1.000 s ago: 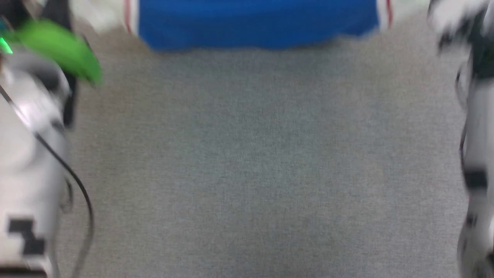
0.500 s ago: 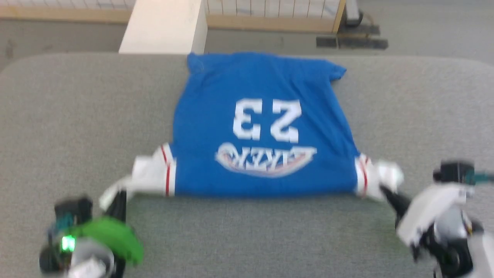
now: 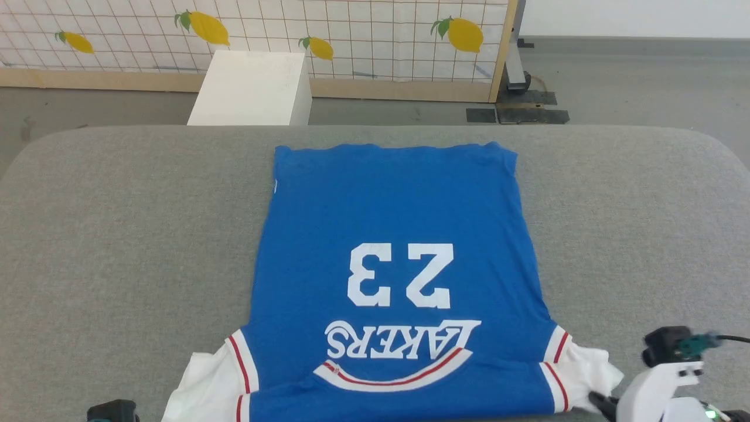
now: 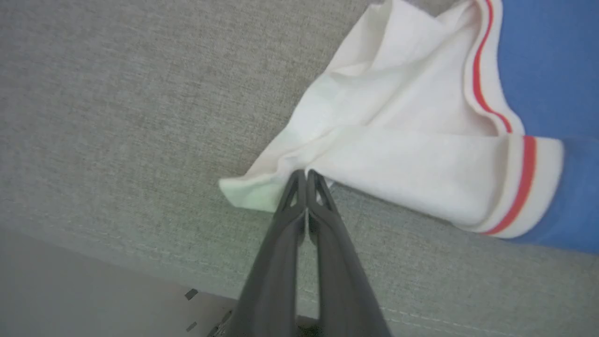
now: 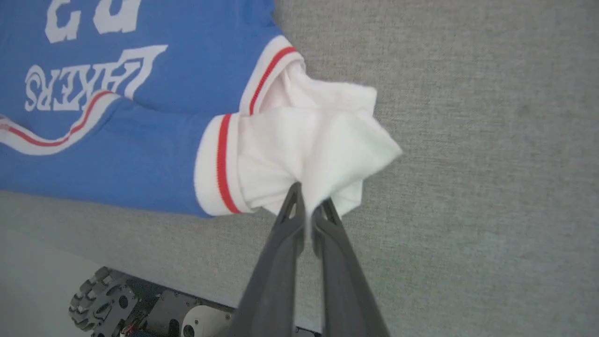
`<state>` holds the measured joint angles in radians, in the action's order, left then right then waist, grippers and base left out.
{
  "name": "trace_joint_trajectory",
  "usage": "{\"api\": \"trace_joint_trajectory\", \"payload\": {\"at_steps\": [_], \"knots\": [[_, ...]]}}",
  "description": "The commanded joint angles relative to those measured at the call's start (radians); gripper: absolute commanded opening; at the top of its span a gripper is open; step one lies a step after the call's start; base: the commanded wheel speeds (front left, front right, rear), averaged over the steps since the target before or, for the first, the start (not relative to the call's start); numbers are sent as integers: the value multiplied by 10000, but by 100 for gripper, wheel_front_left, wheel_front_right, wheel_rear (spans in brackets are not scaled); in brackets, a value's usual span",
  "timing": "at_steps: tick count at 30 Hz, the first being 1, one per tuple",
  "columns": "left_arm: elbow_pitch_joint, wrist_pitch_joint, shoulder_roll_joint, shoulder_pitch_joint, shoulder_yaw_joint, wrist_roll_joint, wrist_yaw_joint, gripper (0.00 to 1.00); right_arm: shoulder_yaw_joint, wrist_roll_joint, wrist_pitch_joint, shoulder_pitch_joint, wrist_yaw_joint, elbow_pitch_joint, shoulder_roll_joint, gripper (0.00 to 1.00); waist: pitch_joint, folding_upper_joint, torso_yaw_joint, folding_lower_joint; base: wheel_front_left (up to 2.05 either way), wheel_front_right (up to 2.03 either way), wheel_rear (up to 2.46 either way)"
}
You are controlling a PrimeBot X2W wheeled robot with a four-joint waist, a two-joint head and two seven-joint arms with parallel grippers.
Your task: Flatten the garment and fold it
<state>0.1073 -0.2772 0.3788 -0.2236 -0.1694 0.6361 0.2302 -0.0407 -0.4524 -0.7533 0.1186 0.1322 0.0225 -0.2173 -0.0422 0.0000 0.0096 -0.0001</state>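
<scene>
Garment (image 3: 392, 234) lies spread (print side up) at the bench's (image 3: 117, 234) near edge; left gripper (image 4: 306, 177) pinches one white sleeve (image 4: 398, 140), right gripper (image 5: 310, 199) the other, both clamped.

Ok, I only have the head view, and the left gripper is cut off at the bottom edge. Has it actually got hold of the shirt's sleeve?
Observer: Yes. In the left wrist view the left gripper is shut on the edge of the garment, at its white sleeve.
Operator: And the right one?
Observer: The right gripper is shut too, with a fold of the other white sleeve pinched between its fingers.
Operator: Is the shirt hanging off the near edge?
Observer: No. The right wrist view shows a bare strip of grey surface between the blue shoulder and that edge.
</scene>
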Motion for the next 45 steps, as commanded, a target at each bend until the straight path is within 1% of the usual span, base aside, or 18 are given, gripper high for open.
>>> {"api": "trace_joint_trajectory", "payload": {"at_steps": [1,4,5,6,7,13,15,16,19,23,24,25,32,36,37,39,43,45], "knots": [[151,-81,26,202,-90,-155,136,0,635,939,-424,-225,-15,116,-191,0,-73,0,-83,1,0,0,0],[261,129,-68,387,-107,-146,59,0,1050,1522,-547,-557,-15,497,-96,0,-112,0,-146,1,0,0,0],[288,216,-102,435,-99,-127,24,0,1183,1688,-516,-662,-15,610,-52,20,-135,0,-153,1,0,0,0],[305,283,-121,467,-100,-123,-1,0,1251,1767,-510,-724,-15,713,-17,96,-148,0,-154,1,0,0,0],[323,349,-137,499,-113,-131,-26,0,1302,1846,-478,-788,-15,814,6,100,-156,0,-152,1,0,0,0],[140,725,-213,543,-54,-110,-71,0,728,1413,-564,-658,-15,424,46,100,-111,0,-102,1,0,0,0],[-381,981,-221,379,2,-141,3,0,-1171,-16,-753,-553,-15,-1447,881,100,-38,0,-124,1,0,0,0],[-511,1009,-220,340,15,-151,38,0,-1558,-275,-643,-692,-15,-1777,1081,100,-45,0,-139,1,0,0,0],[-869,1084,-237,270,44,-166,118,0,-2463,-837,-183,-1328,-15,-2212,1462,100,-174,0,-146,1,0,0,0],[-1337,1173,-259,338,92,-181,203,0,-2823,-727,429,-2542,-15,-2080,1620,100,-549,0,-110,1,0,0,0],[-1464,1185,-258,373,99,-188,220,0,-2814,-505,604,-2935,-15,-1891,1634,100,-702,0,-83,1,0,0,0],[-1960,1328,-345,498,214,-90,258,0,-2751,217,1437,-4703,-15,-723,1659,100,-1360,0,41,1,0,0,0],[-2940,1644,-438,776,356,13,203,0,-2300,1579,2090,-8274,-15,2168,1668,100,-3078,0,596,1,0,0,0],[-3413,1811,-528,893,309,29,137,0,-2032,2959,1375,-9853,-15,3702,1669,100,-3978,0,995,1,0,0,0],[-3711,1877,-585,996,181,5,61,0,-1797,4492,416,-10777,-15,4603,1500,100,-4502,0,1301,1,0,0,0],[-3869,1911,-652,1087,44,-22,7,0,-1589,5312,-325,-11200,-15,5050,1341,100,-4729,0,1464,1,0,0,0],[-4170,1948,-849,1158,-411,-86,-147,0,-1313,6334,-1521,-11996,-15,5530,1138,100,-5290,0,1702,1,0,0,0],[-4239,1968,-902,1156,-530,-134,-149,0,-1229,6508,-1742,-12165,-15,5616,1104,100,-5470,0,1750,1,0,0,0]]}}
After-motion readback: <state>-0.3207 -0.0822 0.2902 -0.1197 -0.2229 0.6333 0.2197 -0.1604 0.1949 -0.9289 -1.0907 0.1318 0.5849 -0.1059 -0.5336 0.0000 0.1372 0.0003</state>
